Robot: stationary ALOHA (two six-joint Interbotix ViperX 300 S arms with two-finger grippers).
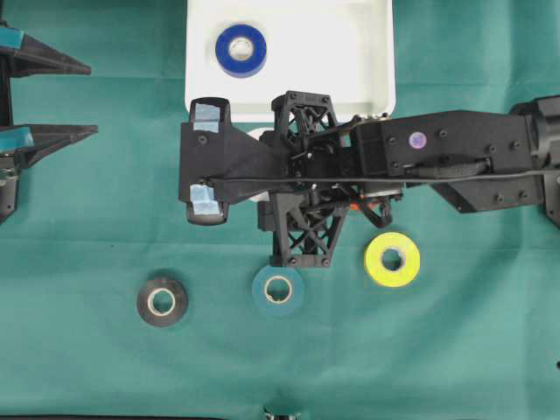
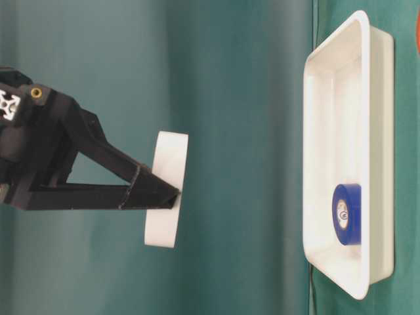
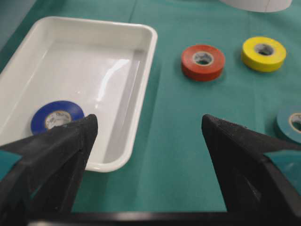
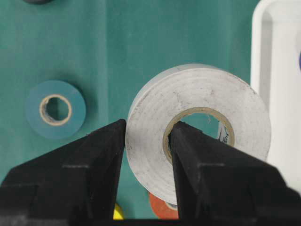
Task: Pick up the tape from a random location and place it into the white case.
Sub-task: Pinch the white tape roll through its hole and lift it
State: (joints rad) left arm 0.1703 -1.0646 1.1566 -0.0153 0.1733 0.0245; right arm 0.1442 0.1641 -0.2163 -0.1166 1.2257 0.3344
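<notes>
Seen whole only by left wrist camera: orange tape roll (image 3: 203, 62) mostly hidden overhead beneath right arm. Left claw (image 3: 148, 136) spread, empty. Right claw (image 4: 148, 141) pinching white tape roll (image 4: 200, 127), scuffed grey-white, aloft just beside white case (image 1: 372, 92) at desk's (image 1: 87, 367) far edge.

Green cloth (image 1: 455, 350) under white case (image 1: 367, 52), black (image 1: 162, 302), teal (image 1: 278, 290), yellow rolls (image 1: 392, 259)
</notes>
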